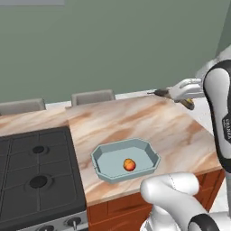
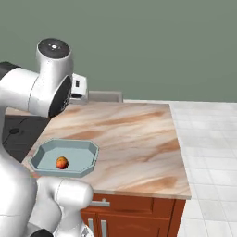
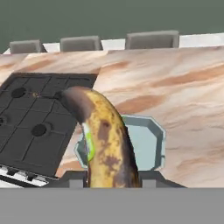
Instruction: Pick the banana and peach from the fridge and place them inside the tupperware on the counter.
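My gripper [image 1: 173,94] hovers high near the counter's front side, shut on the banana [image 1: 188,104]. In the hand view the brown-spotted yellow banana [image 3: 105,140] rises between the fingertips [image 3: 70,178] and hides part of the tupperware [image 3: 151,140] beyond it. The pale blue-grey tupperware [image 1: 101,155] sits near the counter's front edge, below and beyond the gripper. The peach [image 1: 129,164] lies inside it, also seen as the peach [image 2: 61,162] in the tupperware [image 2: 90,157]. The fridge is out of view.
A black gas stovetop [image 1: 36,176] borders the counter on the left, close to the tupperware. Grey chair backs [image 1: 92,97] stand behind the counter's far edge. The counter's right half [image 2: 139,134] is bare stone, ending at a white tiled floor [image 2: 208,139].
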Controlling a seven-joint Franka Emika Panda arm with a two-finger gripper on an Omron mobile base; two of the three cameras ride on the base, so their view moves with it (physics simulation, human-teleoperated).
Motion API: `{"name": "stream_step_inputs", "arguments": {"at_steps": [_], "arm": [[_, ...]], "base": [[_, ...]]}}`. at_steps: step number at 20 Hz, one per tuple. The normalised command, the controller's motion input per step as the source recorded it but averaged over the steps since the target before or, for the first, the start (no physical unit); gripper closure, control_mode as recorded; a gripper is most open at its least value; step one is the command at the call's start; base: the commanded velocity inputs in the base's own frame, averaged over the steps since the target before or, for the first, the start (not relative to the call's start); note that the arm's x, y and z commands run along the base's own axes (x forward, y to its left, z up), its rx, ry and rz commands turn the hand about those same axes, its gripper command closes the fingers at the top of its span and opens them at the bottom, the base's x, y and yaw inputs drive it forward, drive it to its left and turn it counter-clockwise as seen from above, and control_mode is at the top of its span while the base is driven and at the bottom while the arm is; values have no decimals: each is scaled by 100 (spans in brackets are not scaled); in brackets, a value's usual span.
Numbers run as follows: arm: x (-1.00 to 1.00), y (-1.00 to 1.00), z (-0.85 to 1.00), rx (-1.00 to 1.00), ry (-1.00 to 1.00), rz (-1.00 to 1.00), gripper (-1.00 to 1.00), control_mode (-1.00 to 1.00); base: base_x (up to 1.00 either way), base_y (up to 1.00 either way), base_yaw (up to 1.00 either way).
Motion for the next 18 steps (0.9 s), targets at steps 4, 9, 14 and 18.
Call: {"name": "stream_step_inputs", "arguments": {"at_steps": [4,9,14,18], "arm": [[5,11,-51,-24,39,100,100,-100],[0,42,-60,-40,24,89,100,-100],[0,40,-68,-50,-2,27,100,-100],[0,17,-66,-42,-14,0,100,-100]], "base": [[0,0,0],[0,0,0],[0,0,0],[0,0,0]]}}
